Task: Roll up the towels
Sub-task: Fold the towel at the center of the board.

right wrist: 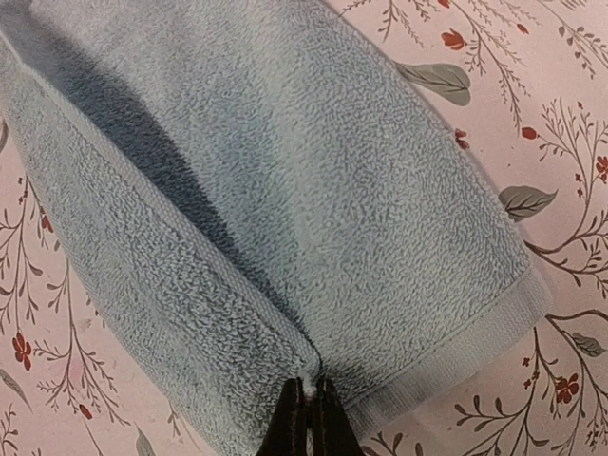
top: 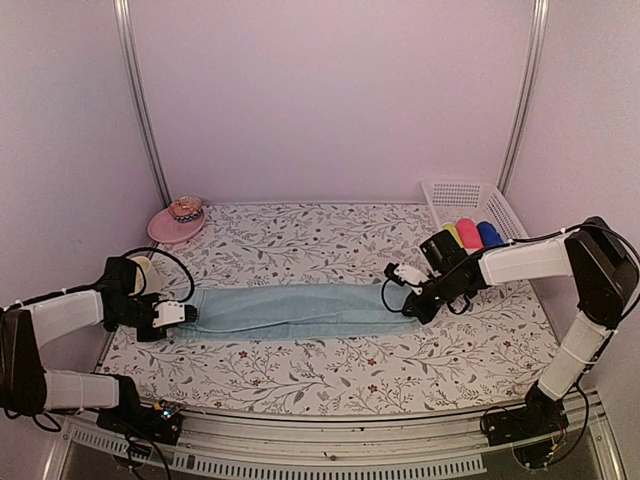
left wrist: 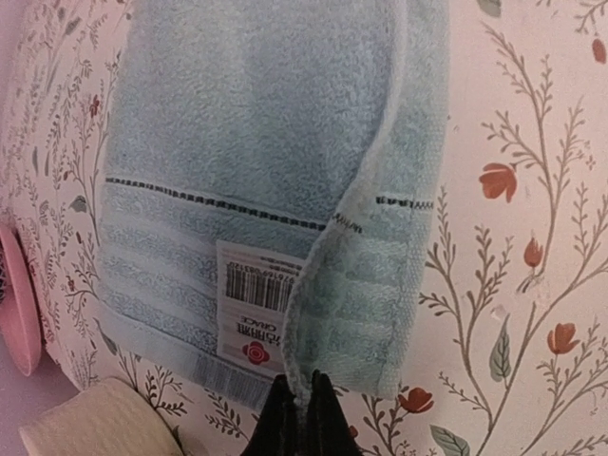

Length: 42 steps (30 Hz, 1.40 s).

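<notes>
Top external view: the pale aqua towel (top: 290,308) lies flat on the floral-print table cover (top: 300,235) as one long, narrow strip folded lengthwise. The left gripper (top: 188,316) meets the towel's left end and the right gripper (top: 410,303) meets its right end; from this view it cannot be told how either pincer stands. Behind the towel's right end stands a white basket (top: 455,192) holding a rolled royal blue towel (top: 490,235) beside a pink roll (top: 468,233) and a yellow roll (top: 452,232). Behind the towel's left end rests a pink plate with a patterned bowl on it, and a cream roll (top: 140,270) sits near the same end, beside the left arm. Left wrist view: the pale aqua towel (left wrist: 247,133) fills the upper frame with one layer folded over along its right side. A barcode label (left wrist: 258,309) shows near its end hem. The left gripper (left wrist: 302,418) is pressed together on the hem of the folded-over layer, pinching it. The plate's edge (left wrist: 17,304) shows to the towel's left, and the cream roll (left wrist: 95,423) lies just off its lower left corner. Right wrist view: the pale aqua towel (right wrist: 332,190) lies doubled, a shadowed crease running along its length. The right gripper (right wrist: 306,418) is closed on the towel's end edge where that crease ends, pinching the cloth.
</notes>
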Available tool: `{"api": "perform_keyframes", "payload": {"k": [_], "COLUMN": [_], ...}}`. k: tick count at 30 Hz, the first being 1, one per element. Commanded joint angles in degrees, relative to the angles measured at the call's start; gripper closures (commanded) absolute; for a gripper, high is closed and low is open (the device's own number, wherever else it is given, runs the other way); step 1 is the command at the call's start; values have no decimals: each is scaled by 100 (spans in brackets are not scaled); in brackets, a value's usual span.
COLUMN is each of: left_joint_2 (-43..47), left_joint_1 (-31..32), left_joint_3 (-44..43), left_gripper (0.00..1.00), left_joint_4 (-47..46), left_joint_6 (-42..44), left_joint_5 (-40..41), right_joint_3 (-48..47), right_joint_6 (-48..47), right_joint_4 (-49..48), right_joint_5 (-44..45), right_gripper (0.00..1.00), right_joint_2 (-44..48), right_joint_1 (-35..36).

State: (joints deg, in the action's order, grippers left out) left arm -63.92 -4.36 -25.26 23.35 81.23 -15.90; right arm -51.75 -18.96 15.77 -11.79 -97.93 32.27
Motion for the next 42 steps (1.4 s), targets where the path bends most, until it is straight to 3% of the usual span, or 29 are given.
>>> {"api": "perform_keyframes", "payload": {"k": [1,13,23,25,28,33,34,37,42], "left_joint_2": [-77,16,72,65,46,113,122,68,-269], "left_joint_1": [-115,-170,-192,-209,-267,-544,-600,-738,-760], "left_joint_3": [52,-15,-94,-143,-293,-724,-814,-1114,-1653], "left_gripper": [100,100,85,76,47,18,13,4,3], "left_joint_4": [-17,170,380,370,503,855,877,928,629], "left_joint_6": [59,156,245,216,228,329,335,277,-647], "left_joint_5": [113,25,9,63,103,-59,-98,-236,-544], "right_joint_3": [125,460,443,449,418,290,262,210,152], "right_joint_6": [-25,-37,78,126,241,393,406,429,407], "right_joint_4": [-76,-67,150,199,296,672,762,933,980], "right_joint_5": [178,503,868,959,1119,1064,1008,911,705], "right_gripper": [98,94,84,82,75,68,61,58,46], "right_joint_2": [361,727,531,566,644,965,1067,1476,2048], "right_joint_1": [88,500,667,682,699,702,705,708,708]}}
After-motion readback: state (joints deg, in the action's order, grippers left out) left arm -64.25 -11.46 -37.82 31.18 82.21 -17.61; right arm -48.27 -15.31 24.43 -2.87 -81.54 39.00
